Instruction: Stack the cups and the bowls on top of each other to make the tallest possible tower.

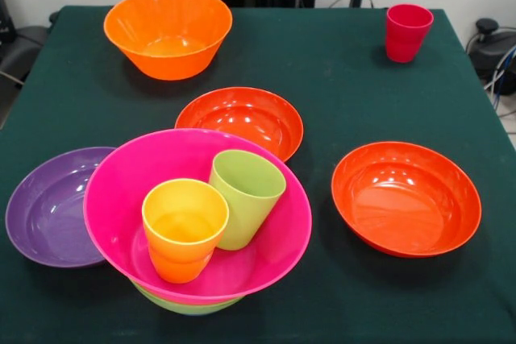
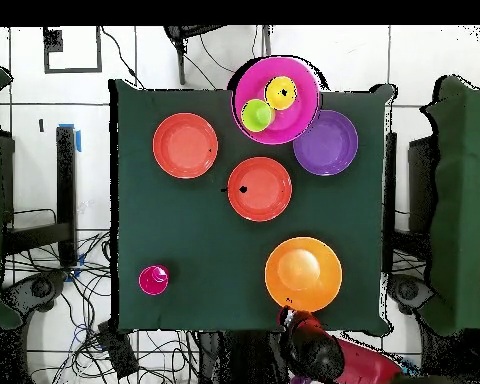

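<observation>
The tower stands at the near left: a magenta bowl (image 1: pixel 121 191) nested in a lime-green bowl (image 1: pixel 185 305) whose rim barely shows beneath it. Inside the magenta bowl stand a yellow-orange cup (image 1: pixel 184 227) and a lime green cup (image 1: pixel 246 195), side by side and leaning a little. A purple bowl (image 1: pixel 44 211) lies partly under the magenta bowl's left edge. Two red-orange bowls (image 1: pixel 239 121) (image 1: pixel 405 196) sit alone, as do a deep orange bowl (image 1: pixel 168 31) and a red cup (image 1: pixel 407 31) at the back. My gripper (image 2: pixel 292 320) is drawn back at the table's edge beside the orange bowl (image 2: pixel 303 274).
The dark green cloth table (image 1: pixel 322 62) carries only these things. Cables and a black object (image 1: pixel 492 42) lie off its right edge. In the overhead view the red arm (image 2: pixel 349 362) hangs past the table's edge.
</observation>
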